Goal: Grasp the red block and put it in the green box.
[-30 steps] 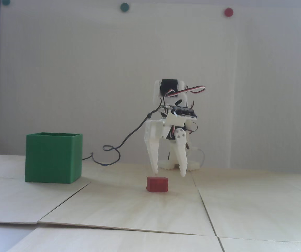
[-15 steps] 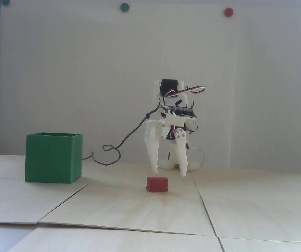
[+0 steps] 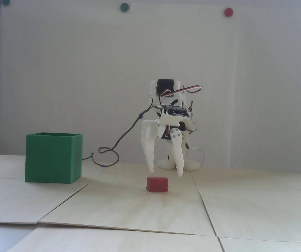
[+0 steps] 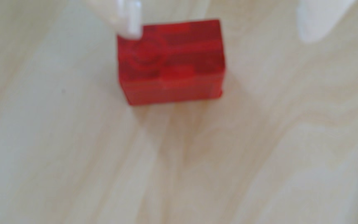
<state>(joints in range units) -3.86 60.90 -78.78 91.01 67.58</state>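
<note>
We see the gripper (image 3: 165, 174) hanging just above the tabletop (image 3: 140, 207) with its jaws part open and nothing held between them. The red block (image 3: 157, 184) sits flat on the tabletop, right under the jaws and a little toward the camera in the fixed view. In the wrist view, one white fingertip (image 4: 130, 25) covers the top left corner of the red block (image 4: 171, 62), and the other tip is far off past the block's right side. So the block is not in the middle of the jaws; it is close to one tip. The green box (image 3: 53, 157) stands well off to the left of the jaws in the fixed view, with its open top facing up. We think a few things could go wrong. If the jaws go straight down, the near tip may land on top of the block, not beside it, and could push or tip it. If the jaws close from here, one side may touch first and slide the little block away. The wrist view is blurry, so we cannot tell just how much gap there is. The box walls are tall, so a low carry could bump the box.
</note>
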